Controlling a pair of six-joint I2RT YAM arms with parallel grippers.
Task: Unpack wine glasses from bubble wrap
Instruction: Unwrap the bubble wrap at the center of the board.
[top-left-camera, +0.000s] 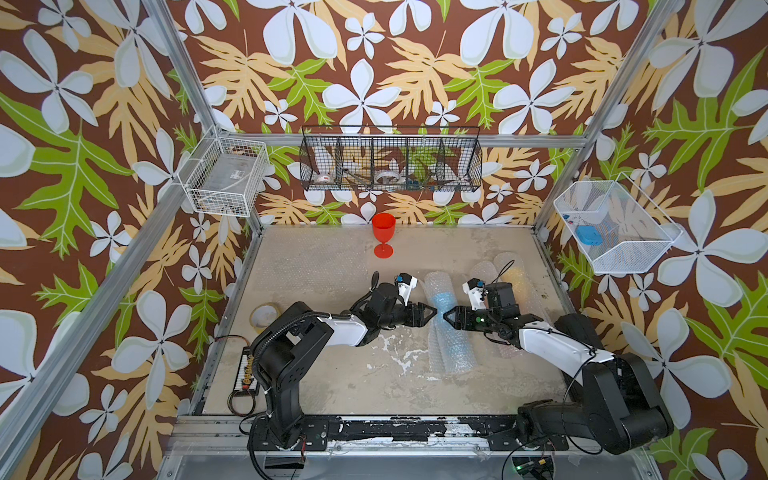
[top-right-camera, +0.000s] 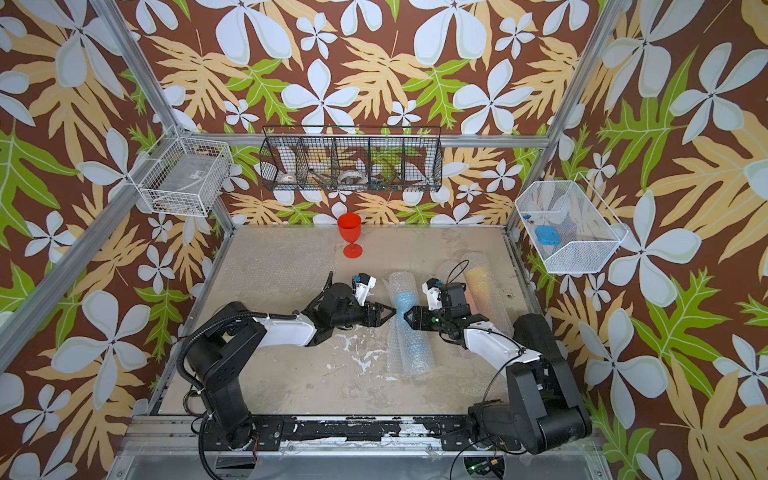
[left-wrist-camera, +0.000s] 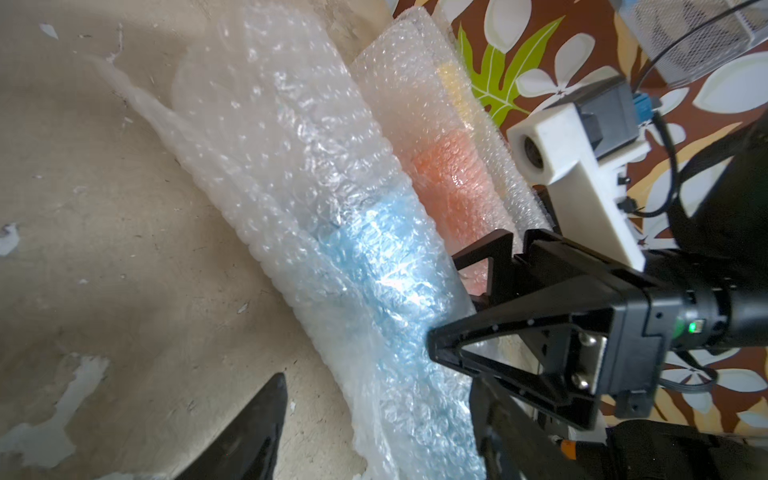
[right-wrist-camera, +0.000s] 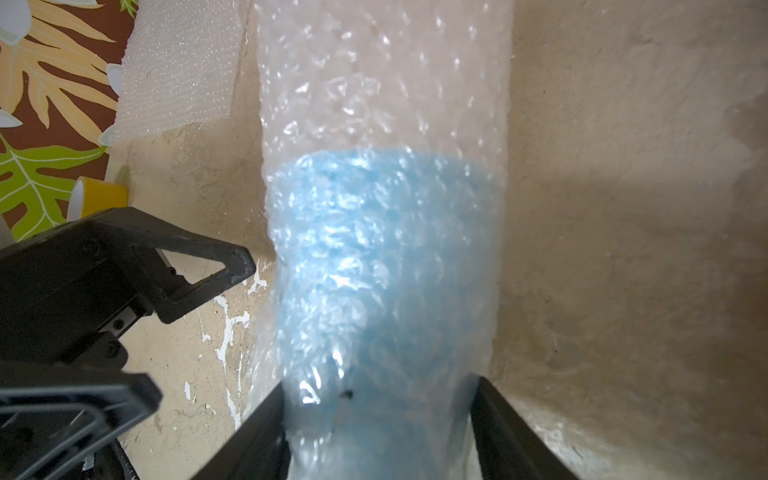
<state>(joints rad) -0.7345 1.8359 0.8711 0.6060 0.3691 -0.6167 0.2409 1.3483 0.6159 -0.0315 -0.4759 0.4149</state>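
Note:
A red wine glass (top-left-camera: 383, 232) (top-right-camera: 349, 232) stands unwrapped at the back of the table. A roll of bubble wrap (top-left-camera: 451, 353) lies mid-table with a light blue wine glass (top-left-camera: 441, 300) (left-wrist-camera: 374, 257) (right-wrist-camera: 382, 249) inside. My right gripper (top-left-camera: 446, 316) (right-wrist-camera: 379, 384) is shut on this roll, both fingers pressing the wrap in. From the opposite side my left gripper (top-left-camera: 432, 312) (left-wrist-camera: 378, 380) is just beside the same roll, open, with one finger clear of the wrap. Beyond lie wrapped rolls holding an orange glass (left-wrist-camera: 449, 178) and a yellow glass (top-left-camera: 513, 274) (left-wrist-camera: 453, 83).
A flat bubble wrap sheet (top-left-camera: 316, 257) covers the back left of the table. A yellowish tape roll (top-left-camera: 266, 318) lies at the left edge. A black wire basket (top-left-camera: 390, 160) and two white baskets (top-left-camera: 224, 178) (top-left-camera: 615, 226) hang on the walls.

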